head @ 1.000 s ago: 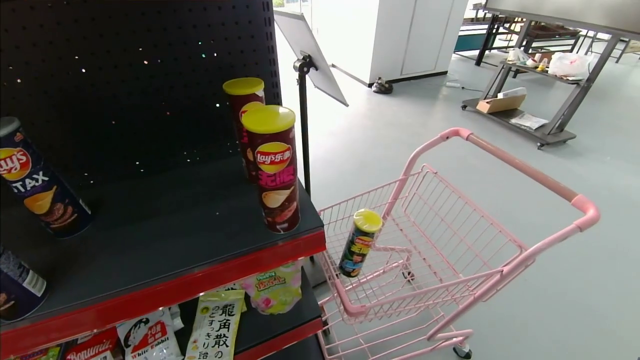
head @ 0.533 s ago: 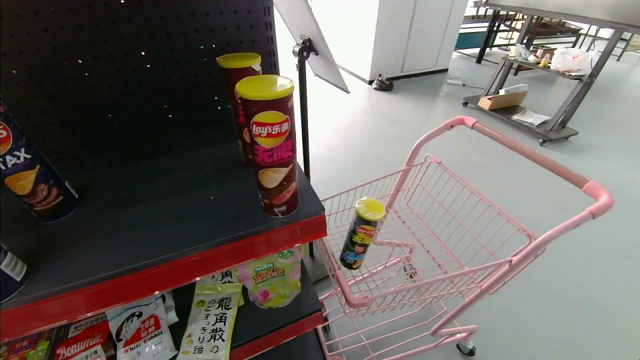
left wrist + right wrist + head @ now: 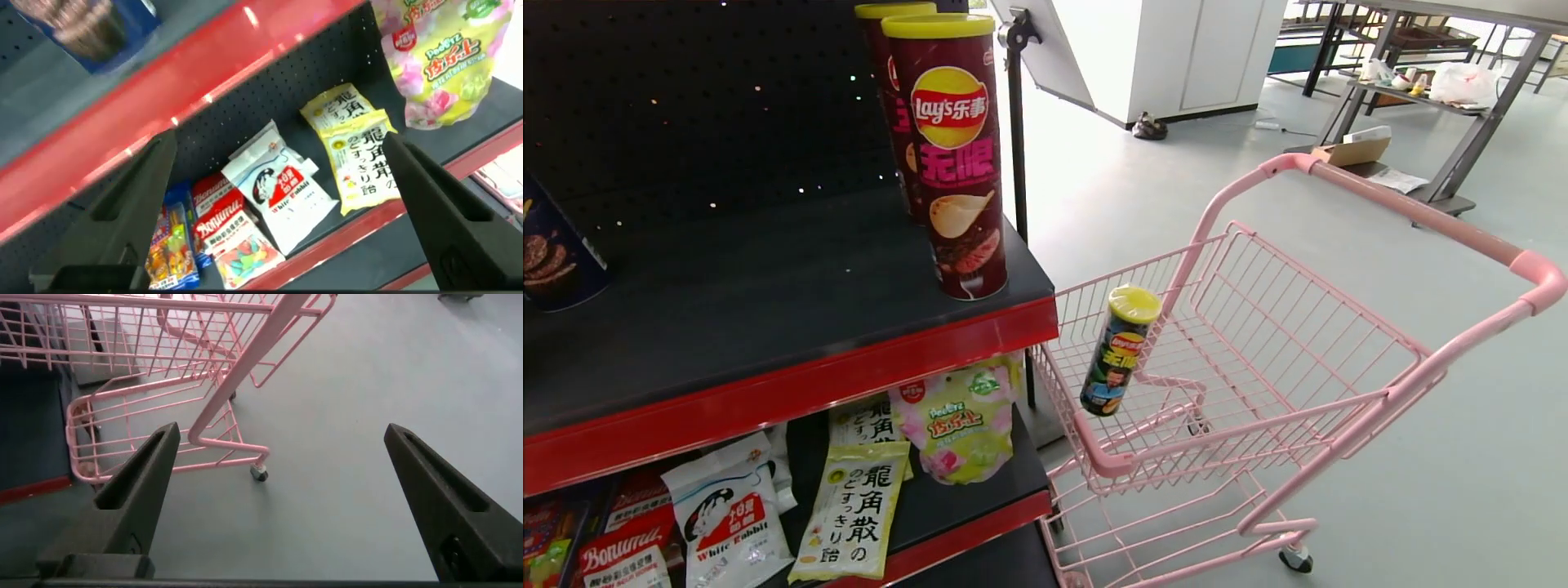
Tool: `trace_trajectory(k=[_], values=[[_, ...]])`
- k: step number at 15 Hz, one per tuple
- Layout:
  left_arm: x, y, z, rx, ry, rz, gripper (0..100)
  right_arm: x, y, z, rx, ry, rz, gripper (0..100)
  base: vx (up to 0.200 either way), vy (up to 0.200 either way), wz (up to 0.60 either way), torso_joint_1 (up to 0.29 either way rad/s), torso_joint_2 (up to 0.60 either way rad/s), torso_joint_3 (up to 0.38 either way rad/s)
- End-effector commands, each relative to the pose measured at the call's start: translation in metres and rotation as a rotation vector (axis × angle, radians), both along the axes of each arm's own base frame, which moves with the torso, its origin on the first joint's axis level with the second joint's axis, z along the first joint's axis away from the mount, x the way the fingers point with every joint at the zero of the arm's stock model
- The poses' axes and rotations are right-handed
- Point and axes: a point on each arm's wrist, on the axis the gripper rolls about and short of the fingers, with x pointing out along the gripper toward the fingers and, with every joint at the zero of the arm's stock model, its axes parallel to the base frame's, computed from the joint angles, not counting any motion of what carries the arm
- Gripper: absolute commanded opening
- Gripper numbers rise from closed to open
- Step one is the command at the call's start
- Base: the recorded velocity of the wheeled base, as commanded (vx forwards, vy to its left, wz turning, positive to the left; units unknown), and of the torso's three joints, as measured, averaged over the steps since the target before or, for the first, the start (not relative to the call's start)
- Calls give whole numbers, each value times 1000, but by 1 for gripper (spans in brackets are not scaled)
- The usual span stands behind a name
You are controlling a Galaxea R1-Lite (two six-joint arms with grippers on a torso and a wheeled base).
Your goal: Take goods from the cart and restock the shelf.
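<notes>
Floor (image 3: 1143,220): smooth, pale grey, slightly glossy. Strong daylight washes it out toward the far wall.

White cabinet (image 3: 1192,57) with flat doors stands at the back. A small dark object (image 3: 1149,128) sits on the floor at its foot.

Thin black stand (image 3: 1016,163) carries a tilted grey board (image 3: 1049,49).

Far right is a dark metal-framed rack (image 3: 1486,116). A cardboard box (image 3: 1356,151) and loose papers (image 3: 1401,181) lie on its low deck, and a white plastic bag (image 3: 1462,82) on the upper tier.
</notes>
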Motion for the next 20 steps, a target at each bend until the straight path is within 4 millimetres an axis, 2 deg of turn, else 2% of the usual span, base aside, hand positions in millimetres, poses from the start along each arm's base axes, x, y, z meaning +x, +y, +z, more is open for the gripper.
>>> trace_trajectory(k=[1, 3, 4, 6, 8, 11, 13, 15, 16, 20], values=[[0, 0, 1, 0, -2, 1, 100, 2, 0, 3, 2, 3, 7, 100, 0, 0, 0, -66, 217, 149], [0, 0, 5, -1, -11, 4, 100, 8, 1, 8, 0, 21, 7, 100, 0, 0, 0, -24, 102, 76], [-1, 0, 9, -4, -25, 13, 100, 20, 2, 24, 5, 13, 5, 100, 0, 0, 0, 0, 0, 0], [-1, 1, 9, -5, -27, 26, 100, 61, 7, 50, 33, -23, 12, 100, 0, 0, 0, 0, 0, 0], [1, 1, 11, -13, -9, 57, 100, 98, 11, 62, 137, -53, 5, 100, 0, 0, 0, 0, 0, 0], [11, 1, 23, -96, 24, 88, 100, 119, 19, 61, 264, 21, 139, 100, 0, 0, 0, 0, 0, 0], [16, -1, 27, -209, 38, 59, 100, 131, 22, 56, 279, 79, 172, 100, 0, 0, 0, 0, 0, 0], [17, -2, 27, -231, 47, 14, 100, 143, 25, 51, 298, 127, 207, 100, 0, 0, 0, 0, 0, 0], [19, -2, 28, -231, 62, 4, 100, 161, 28, 47, 322, 137, 210, 100, 0, 0, 0, 0, 0, 0], [21, -2, 32, -231, 63, 6, 100, 212, 45, 33, 366, 156, 246, 100, 0, 0, 0, 0, 0, 0]])
